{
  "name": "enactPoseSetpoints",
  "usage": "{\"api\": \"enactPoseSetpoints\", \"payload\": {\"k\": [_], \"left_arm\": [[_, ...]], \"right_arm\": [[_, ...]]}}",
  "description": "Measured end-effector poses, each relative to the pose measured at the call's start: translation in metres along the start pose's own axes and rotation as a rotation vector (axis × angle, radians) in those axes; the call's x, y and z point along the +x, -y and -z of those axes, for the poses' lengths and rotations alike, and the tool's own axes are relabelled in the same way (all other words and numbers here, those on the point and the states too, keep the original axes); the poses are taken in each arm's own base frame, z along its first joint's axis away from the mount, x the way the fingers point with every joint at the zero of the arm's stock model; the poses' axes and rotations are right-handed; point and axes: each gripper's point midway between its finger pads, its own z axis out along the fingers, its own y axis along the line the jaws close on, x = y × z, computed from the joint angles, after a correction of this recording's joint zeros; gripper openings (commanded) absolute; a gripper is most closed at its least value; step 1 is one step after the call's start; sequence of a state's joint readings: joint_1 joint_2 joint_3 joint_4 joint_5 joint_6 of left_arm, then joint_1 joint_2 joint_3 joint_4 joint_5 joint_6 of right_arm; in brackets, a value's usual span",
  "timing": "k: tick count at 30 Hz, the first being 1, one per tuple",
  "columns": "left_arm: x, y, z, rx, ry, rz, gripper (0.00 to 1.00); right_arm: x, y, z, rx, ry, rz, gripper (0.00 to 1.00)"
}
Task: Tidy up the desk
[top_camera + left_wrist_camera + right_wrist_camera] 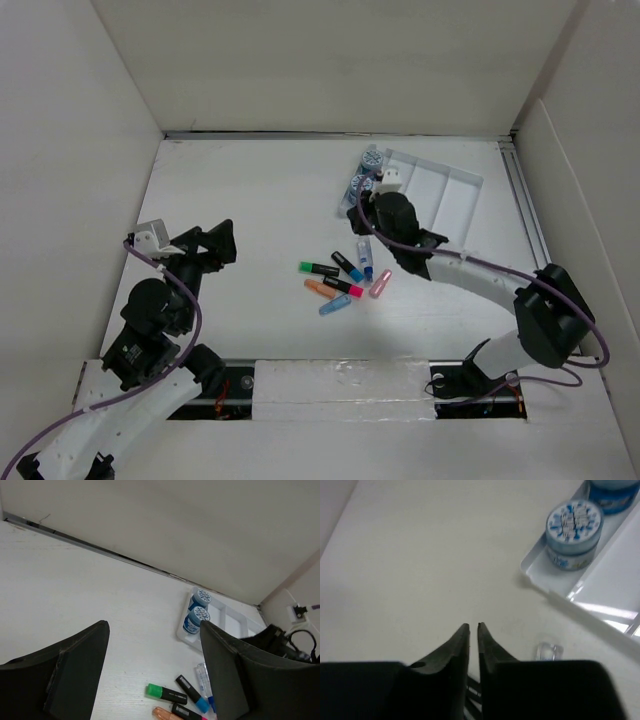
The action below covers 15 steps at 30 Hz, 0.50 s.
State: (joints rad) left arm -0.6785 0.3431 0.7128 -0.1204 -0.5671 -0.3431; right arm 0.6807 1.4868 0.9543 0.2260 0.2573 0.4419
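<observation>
The white desk (250, 210) has several highlighters and pens scattered at its middle: a green-capped one (318, 268), a blue-capped one (348, 266), an orange one (319, 289), a pink-capped one (344, 288) and a clear pen (365, 256). My left gripper (215, 245) is open and empty, hanging left of the markers; in its wrist view (155, 630) the green marker (165, 693) lies between the jaws' line of sight. My right gripper (362, 218) is shut and empty (473, 626), just above the markers' far end, beside the tray's near-left corner.
A white compartmented tray (450, 190) sits at the back right, with two blue-lidded jars (372, 158) (360, 186) in its left compartment; the nearer jar (572, 527) shows in the right wrist view. White walls enclose the desk; a metal rail (525, 210) runs along the right edge.
</observation>
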Motion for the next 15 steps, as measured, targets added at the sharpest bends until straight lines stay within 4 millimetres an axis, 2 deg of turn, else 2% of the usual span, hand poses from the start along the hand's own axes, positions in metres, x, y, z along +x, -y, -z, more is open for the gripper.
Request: {"api": "enactPoseSetpoints", "payload": {"k": [1, 2, 4, 6, 8, 12, 15], "left_arm": [[0.0, 0.001, 0.0, 0.003, -0.002, 0.0, 0.65], [0.001, 0.001, 0.0, 0.005, -0.003, -0.002, 0.64], [0.001, 0.002, 0.0, 0.009, -0.003, -0.002, 0.62], [0.001, 0.002, 0.0, 0.012, -0.005, -0.002, 0.59], [0.001, 0.003, 0.0, 0.016, -0.007, -0.003, 0.54], [0.002, 0.003, 0.0, 0.016, -0.009, -0.006, 0.54], [0.001, 0.003, 0.0, 0.016, -0.007, -0.006, 0.54]], "right_arm": [[0.016, -0.002, 0.007, -0.008, -0.028, 0.01, 0.44], [0.033, 0.001, 0.013, 0.0, -0.061, 0.015, 0.55], [0.066, 0.019, 0.021, 0.044, -0.138, 0.036, 0.71], [0.095, 0.037, 0.03, 0.086, -0.214, 0.058, 0.74], [0.114, 0.049, 0.038, 0.115, -0.276, 0.079, 0.73], [0.126, 0.044, 0.039, 0.112, -0.302, 0.091, 0.69], [0.137, 0.048, 0.036, 0.135, -0.327, 0.097, 0.66]]}}
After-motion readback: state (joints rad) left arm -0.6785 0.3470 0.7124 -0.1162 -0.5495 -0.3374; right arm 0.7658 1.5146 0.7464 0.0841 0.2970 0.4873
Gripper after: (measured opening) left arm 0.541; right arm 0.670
